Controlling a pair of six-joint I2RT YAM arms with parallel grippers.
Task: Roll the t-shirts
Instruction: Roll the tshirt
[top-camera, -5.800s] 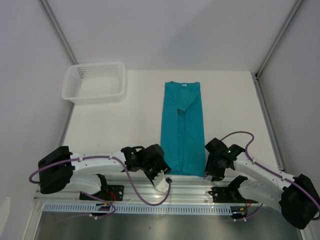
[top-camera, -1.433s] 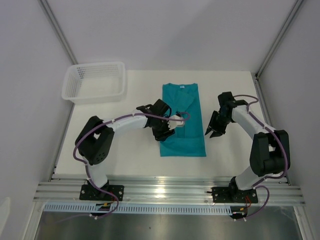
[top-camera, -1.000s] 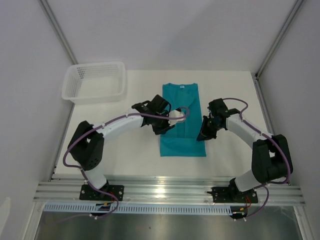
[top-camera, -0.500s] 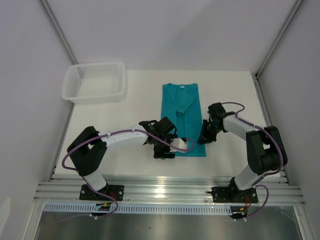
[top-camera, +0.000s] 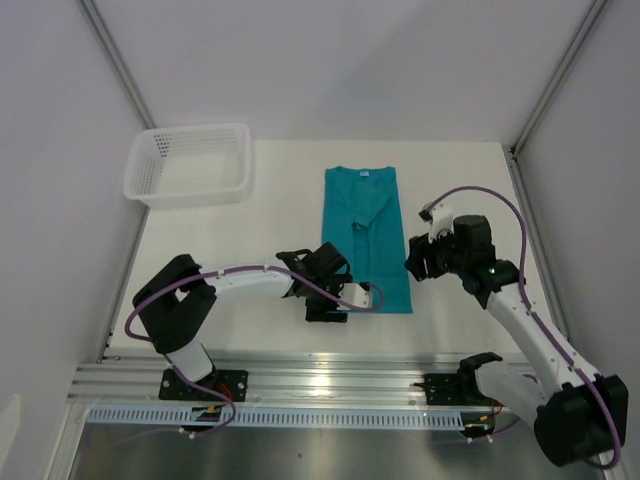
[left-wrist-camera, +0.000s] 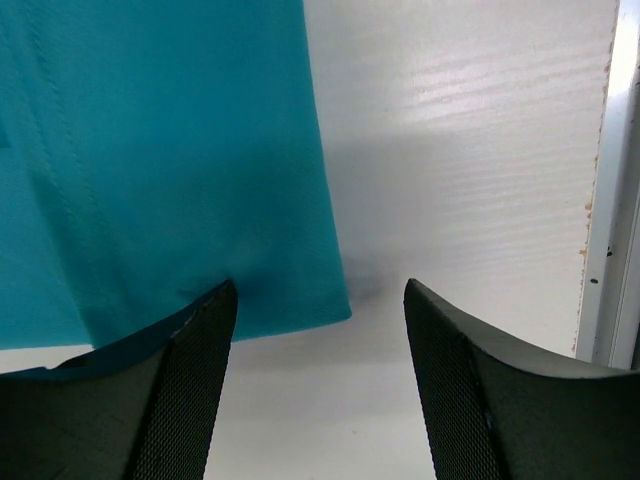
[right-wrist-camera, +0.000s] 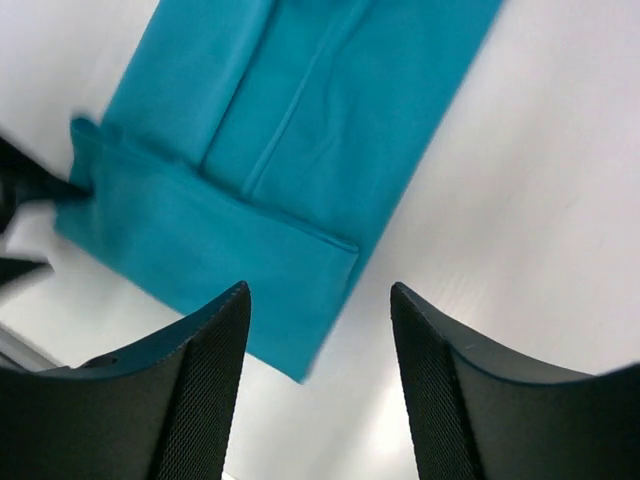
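I count one teal t-shirt (top-camera: 365, 235), a long strip lying mid-surface with its near end turned over, one white mesh basket (top-camera: 186, 193) at the far left, and two claws. The left claw (left-wrist-camera: 320, 290) gapes empty at the shirt's near left corner. The right claw (right-wrist-camera: 320, 290) hangs open and empty by its right edge. The surface (top-camera: 470, 190) is white and the walls (top-camera: 350, 60) are pale.

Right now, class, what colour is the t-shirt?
Plain teal t-shirt; clearest in the top external view.

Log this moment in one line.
teal cloth t-shirt: near end folded over | left fingers: open at its corner | right fingers: open, empty
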